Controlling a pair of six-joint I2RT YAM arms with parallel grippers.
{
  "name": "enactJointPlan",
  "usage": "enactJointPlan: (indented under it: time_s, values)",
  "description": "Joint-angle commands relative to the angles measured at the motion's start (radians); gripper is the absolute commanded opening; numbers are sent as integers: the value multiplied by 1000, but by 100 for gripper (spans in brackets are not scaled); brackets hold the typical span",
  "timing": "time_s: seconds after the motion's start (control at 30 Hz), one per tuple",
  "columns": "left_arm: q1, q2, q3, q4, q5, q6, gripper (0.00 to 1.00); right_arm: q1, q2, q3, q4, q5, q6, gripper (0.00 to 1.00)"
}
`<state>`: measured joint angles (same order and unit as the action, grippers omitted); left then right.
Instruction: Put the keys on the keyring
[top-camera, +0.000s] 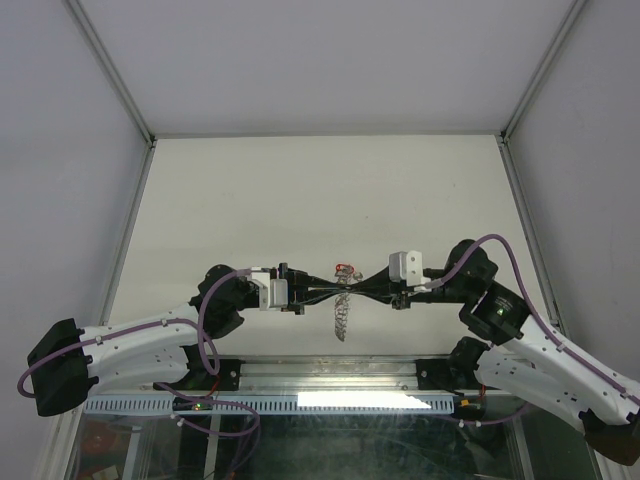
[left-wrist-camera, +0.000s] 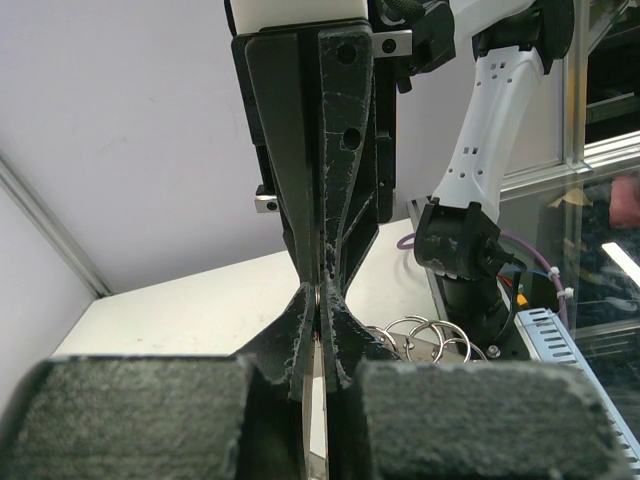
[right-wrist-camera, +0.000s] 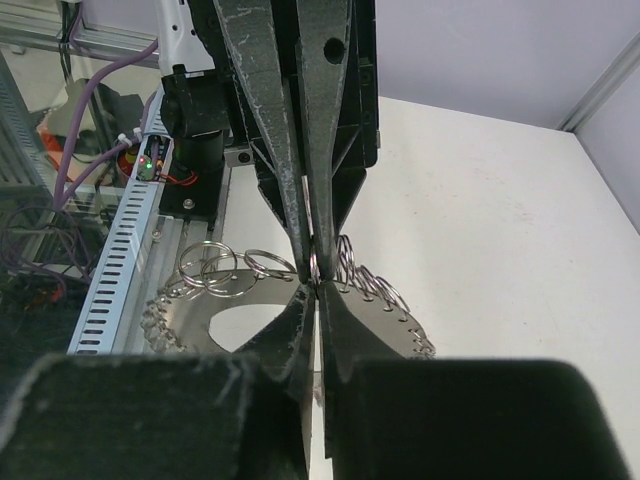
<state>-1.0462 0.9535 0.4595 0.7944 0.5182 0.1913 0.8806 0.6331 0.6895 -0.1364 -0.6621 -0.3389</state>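
**Top view.** The left end effector (top-camera: 337, 290) and right end effector (top-camera: 357, 288) are shown tip to tip above the middle of the bench (top-camera: 300, 190). Both appear closed on the wire of the keyring (top-camera: 341, 318), which is seen edge-on, its long axis running toward the near edge. The red-tagged key (top-camera: 347, 268) is seen just on the far side of the tips (whether it is held, and which way it points, cannot be told).

**Left wrist view.** Both pairs of jaws are pressed together on a thin wire.

**Right wrist view.** The flat keyring with its small wire rings spreads below the tips. The tagged key is not seen strung, so threading is judged not yet done.
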Motion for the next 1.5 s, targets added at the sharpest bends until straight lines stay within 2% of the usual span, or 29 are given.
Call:
enactJointPlan:
  time_s: [0.0, 0.27, 0.4, 0.5, 0.73, 0.93, 1.07, 1.23, 1.47]
  values:
    - [-2, -6, 26, 62, 16, -3, 0, -1, 3, 7, 74, -12, 1, 0]
    - [-2, -5, 21, 77, 13, -24, 1, -2, -44, -6, 97, 26, -19, 0]
    - [-2, -7, 15, 86, 11, -34, 16, -2, -58, -19, 112, 54, -9, 0]
    - [-2, -11, 14, 81, 11, -36, 24, -2, -58, -25, 128, 61, 4, 0]
    - [-2, -34, 6, 66, 3, -44, 26, -2, -63, -28, 134, 81, 6, 0]
    - [-2, -101, -24, 29, -48, -45, 39, -2, -77, -33, 133, 95, 9, 0]
    - [-2, -143, -38, -18, -76, -33, 39, -2, -83, -35, 134, 101, 10, 0]
    - [-2, -168, -44, -75, -83, -22, 32, -2, -89, -33, 143, 108, 26, 0]
    - [-2, -165, -35, -143, -100, 20, 38, -2, -108, -35, 154, 100, 33, 0]
